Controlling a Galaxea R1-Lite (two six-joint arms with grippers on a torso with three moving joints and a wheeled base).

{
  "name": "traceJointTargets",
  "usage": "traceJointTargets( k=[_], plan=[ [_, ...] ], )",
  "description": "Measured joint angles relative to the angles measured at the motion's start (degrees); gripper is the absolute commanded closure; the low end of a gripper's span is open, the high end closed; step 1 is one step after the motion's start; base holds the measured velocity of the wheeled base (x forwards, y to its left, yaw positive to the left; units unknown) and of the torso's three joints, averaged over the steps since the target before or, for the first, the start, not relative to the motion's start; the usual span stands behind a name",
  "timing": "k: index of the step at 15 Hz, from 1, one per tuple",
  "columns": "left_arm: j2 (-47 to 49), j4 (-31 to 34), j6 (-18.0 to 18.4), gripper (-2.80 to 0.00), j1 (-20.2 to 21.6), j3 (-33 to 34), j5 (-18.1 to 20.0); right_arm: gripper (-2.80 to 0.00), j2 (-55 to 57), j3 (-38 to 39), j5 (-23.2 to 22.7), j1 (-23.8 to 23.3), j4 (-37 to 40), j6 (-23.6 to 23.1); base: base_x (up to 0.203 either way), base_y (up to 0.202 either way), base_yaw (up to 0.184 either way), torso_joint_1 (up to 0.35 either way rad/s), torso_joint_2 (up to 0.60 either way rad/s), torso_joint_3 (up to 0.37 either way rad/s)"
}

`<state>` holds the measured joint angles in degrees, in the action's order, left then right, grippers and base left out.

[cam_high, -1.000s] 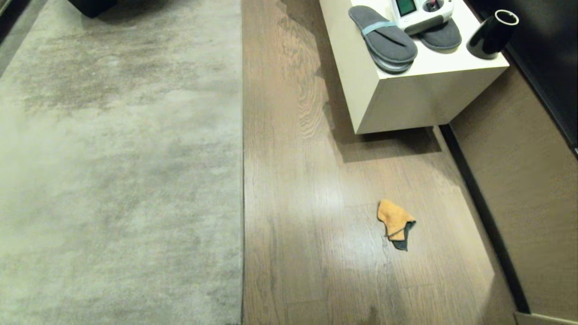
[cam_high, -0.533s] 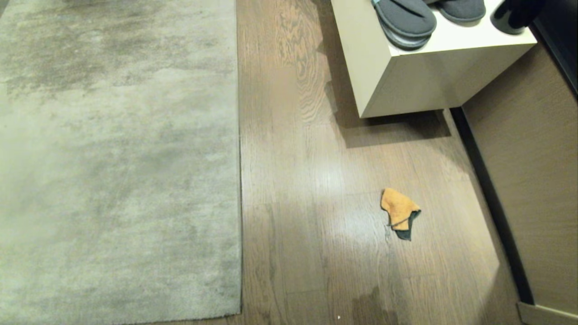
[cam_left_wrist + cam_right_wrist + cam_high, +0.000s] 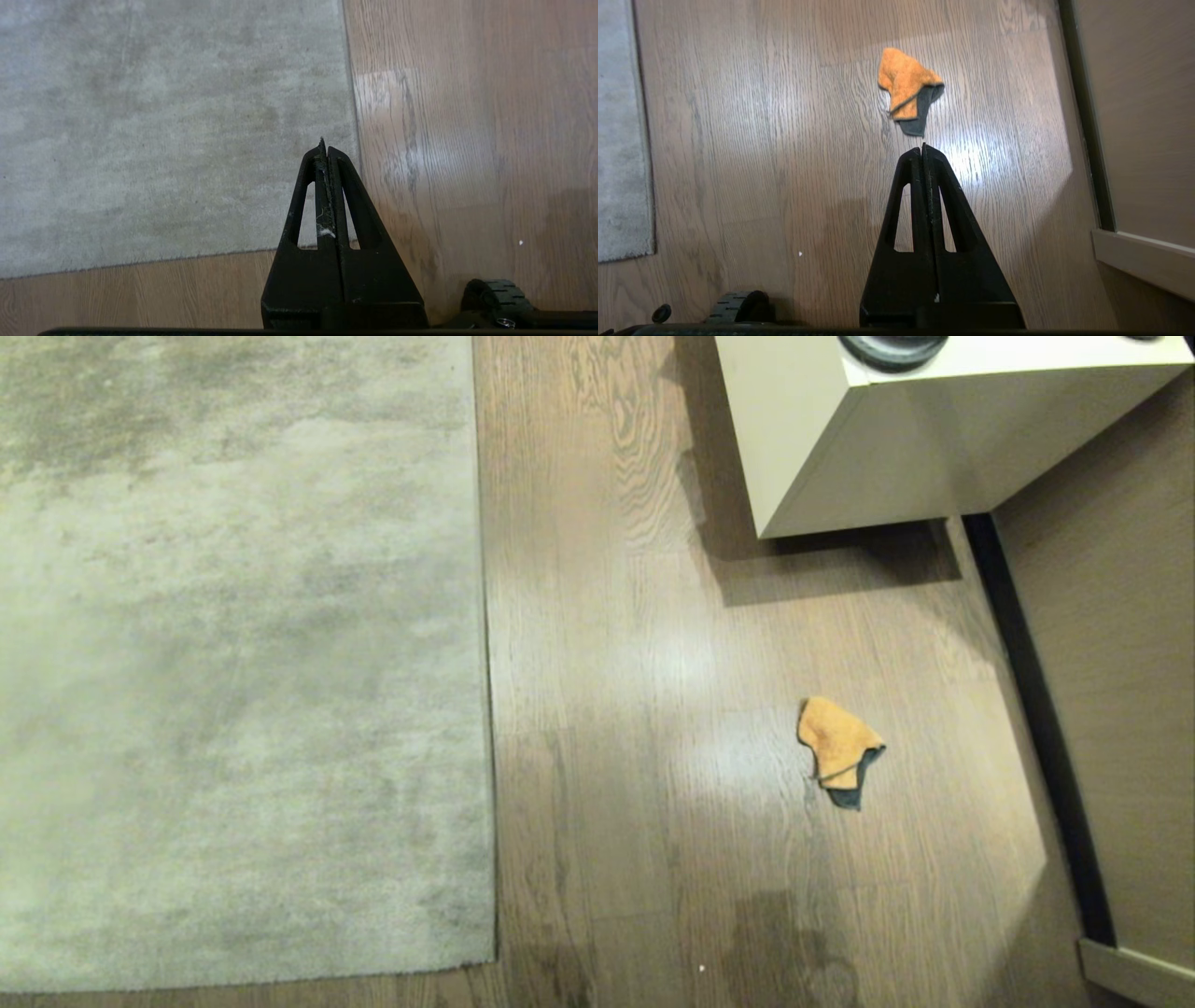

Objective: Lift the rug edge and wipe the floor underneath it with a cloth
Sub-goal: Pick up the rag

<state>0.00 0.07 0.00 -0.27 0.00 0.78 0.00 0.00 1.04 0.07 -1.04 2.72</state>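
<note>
- The rug [image 3: 233, 663] fills the left of the head view, lying flat; the rug edge [image 3: 485, 709] runs straight down to a near corner, and no part of it is lifted yet.
- The left claw [image 3: 324, 147] hangs above that corner, tips pressed together and empty — it would have to spread before it could take the hem, and a thin flat hem may slip out of a shallow pinch.
- The floor [image 3: 635, 709] between rug and wall is bare planks with a sheen.
- The cloth [image 3: 836, 751] lies crumpled on the planks, well apart from the rug and nearer the wall; the right claw [image 3: 923, 149] hangs above the floor just short of it, also pressed together and empty.
- A loose lump like that could slide on the smooth wood rather than be gathered.
- Far right — a pale cabinet [image 3: 896, 457] and a dark skirting strip [image 3: 1036, 709] narrow the room beside the cloth.
</note>
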Motion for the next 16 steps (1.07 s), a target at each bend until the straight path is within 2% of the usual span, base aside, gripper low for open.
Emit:
traceJointTargets(
  k=[16],
  plan=[
    [0.0,-0.01,-0.07,0.0,0.0,0.0,0.01,0.0,0.0,0.0,0.0,0.0,0.0,-0.01,0.0,0.0,0.0,0.002,0.0,-0.195]
  ],
)
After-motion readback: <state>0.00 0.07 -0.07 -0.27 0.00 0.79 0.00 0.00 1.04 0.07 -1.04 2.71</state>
